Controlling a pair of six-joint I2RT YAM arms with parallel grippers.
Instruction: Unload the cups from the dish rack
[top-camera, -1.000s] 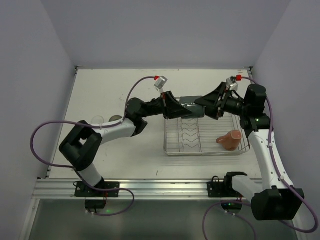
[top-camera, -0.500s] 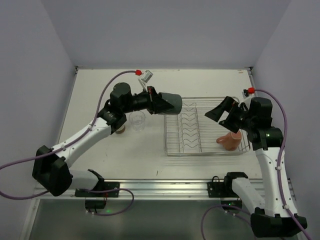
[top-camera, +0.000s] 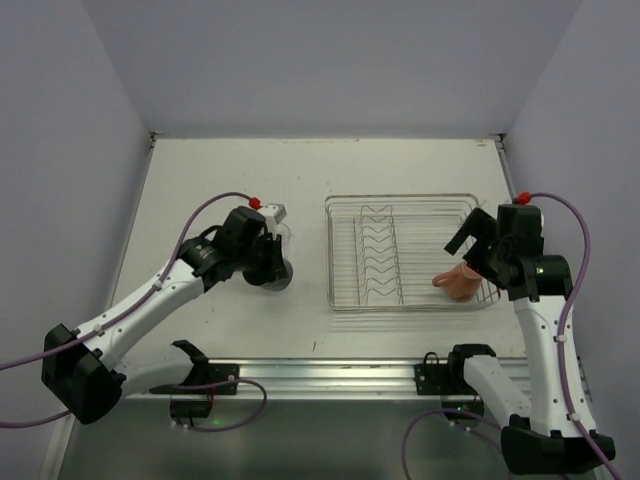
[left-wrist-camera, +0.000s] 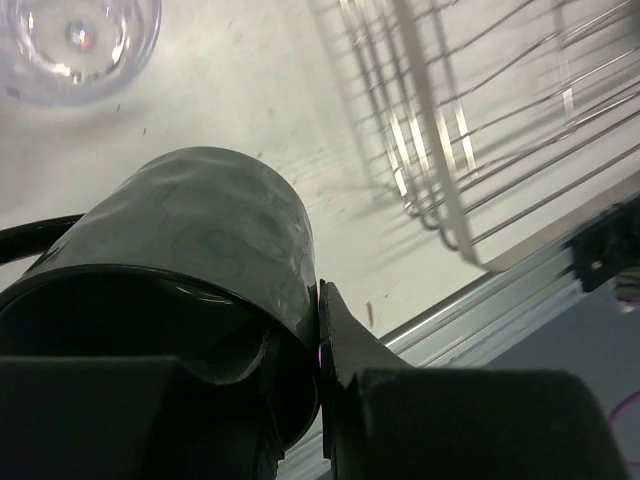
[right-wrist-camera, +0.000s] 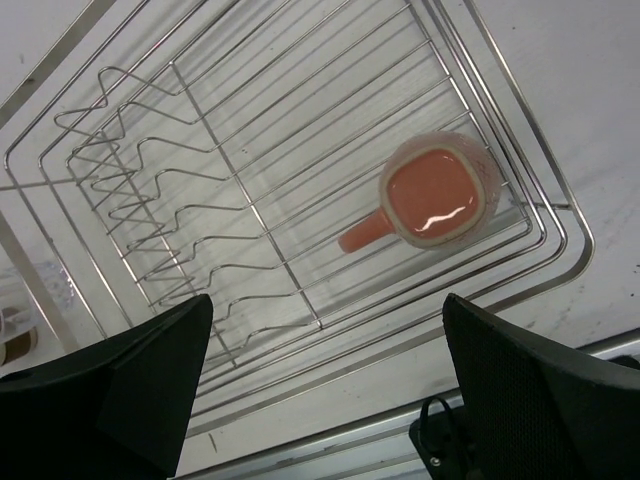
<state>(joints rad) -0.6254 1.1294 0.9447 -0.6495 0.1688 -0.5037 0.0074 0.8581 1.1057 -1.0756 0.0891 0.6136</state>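
- The dish rack sits on the right half of the table.
- A cup sits in its near right corner.
- A mug is left of the rack, with a tumbler nearby.

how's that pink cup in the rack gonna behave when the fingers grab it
The pink cup looks glazed and glossy, so it is probably rigid but slippery. Its side handle may catch the dish rack wires when lifted. Resting on thin wires, it could rock if nudged.
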